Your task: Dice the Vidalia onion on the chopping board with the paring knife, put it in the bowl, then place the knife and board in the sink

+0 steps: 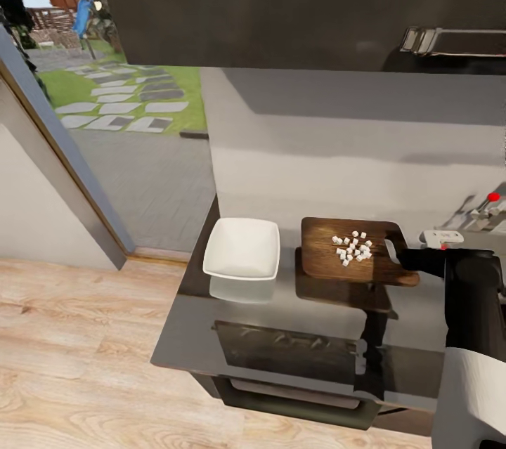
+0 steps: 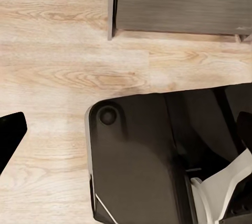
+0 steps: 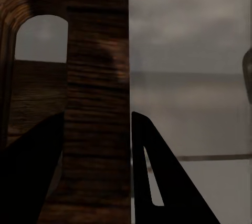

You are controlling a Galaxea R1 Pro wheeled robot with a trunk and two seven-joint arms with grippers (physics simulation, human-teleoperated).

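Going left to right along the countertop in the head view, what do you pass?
Shallow white squarish bowl → dark brown wooden chopping board carrying small white diced onion pieces → black right gripper at the board's handle end → chrome tap with red knob.

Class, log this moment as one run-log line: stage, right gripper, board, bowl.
stage: onion diced | right gripper: shut on chopping board handle end | board: lifted above countertop, carrying dice | bowl: empty, beside board
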